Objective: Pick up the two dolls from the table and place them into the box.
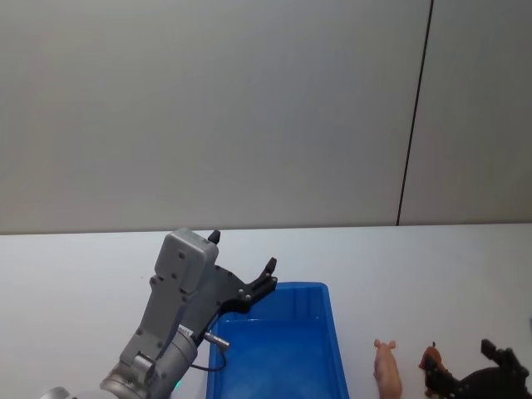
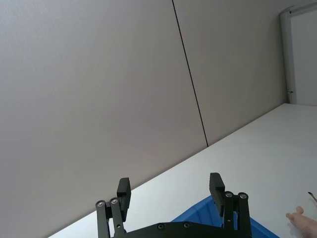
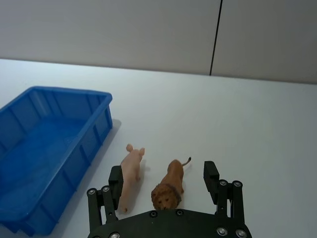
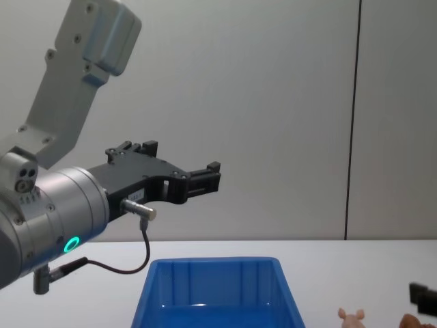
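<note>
The head view's lower edge cuts off the pale pink doll [image 1: 387, 376] and the box [image 1: 299, 288], both left of the right gripper [image 3: 163, 171].

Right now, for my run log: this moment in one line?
left claw: open, raised by blue bin | right claw: open, near lion toy | pig toy, lion toy: on table | blue bin: empty

The box [image 3: 69, 91] looks glossy plastic, the table [image 3: 237, 114] smooth matt
</note>
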